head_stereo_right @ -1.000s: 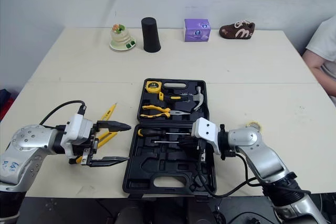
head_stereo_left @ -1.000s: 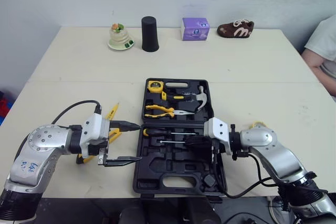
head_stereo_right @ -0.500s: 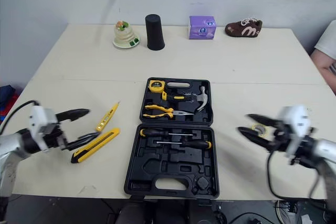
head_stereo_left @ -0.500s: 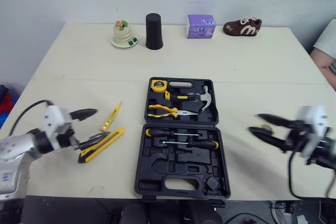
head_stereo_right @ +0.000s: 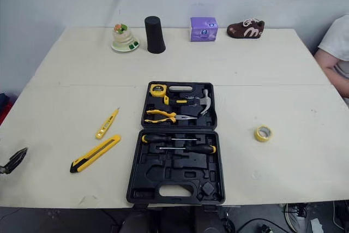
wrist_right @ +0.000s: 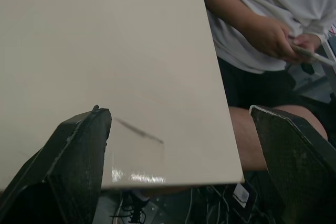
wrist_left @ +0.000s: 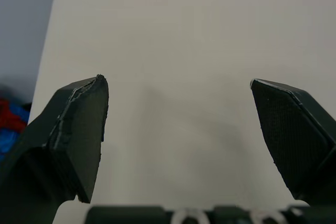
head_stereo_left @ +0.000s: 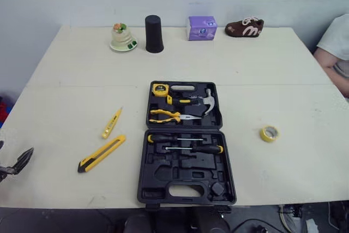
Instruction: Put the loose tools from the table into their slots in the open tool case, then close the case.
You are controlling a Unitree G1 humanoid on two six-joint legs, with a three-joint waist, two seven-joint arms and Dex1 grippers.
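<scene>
Both arms have backed off the tool case (head_stereo_left: 163, 175). A second ago the right pincer was over the screwdriver row and the left one hung just left of the case. Now the left pincer (wrist_left: 177, 80) is far left of the case at the counter (head_stereo_left: 245, 69) edge, fingers spread wide and empty. The right pincer (wrist_right: 177, 109) is well right of the case, out past the counter edge, also spread and empty. Two screwdrivers (head_stereo_left: 185, 139) lie in the near half of the case; the tape measure (head_stereo_left: 160, 89), pliers (head_stereo_left: 166, 115) and hammer (head_stereo_left: 206, 101) sit in the far half. Still loose are the yellow knife (head_stereo_left: 101, 153) and yellow tester (head_stereo_left: 111, 123), both left of the case, and the tape roll (head_stereo_left: 269, 133) to its right. My read: one placement done, three tools left, lid not closed. In the head view the left pincer is cut by the frame, only a fingertip showing. I can't make out the shapes of the empty slots, so which recess takes which tool is unclear. The right wrist view looks onto a seated person (wrist_right: 262, 30) holding something I can't identify.
</scene>
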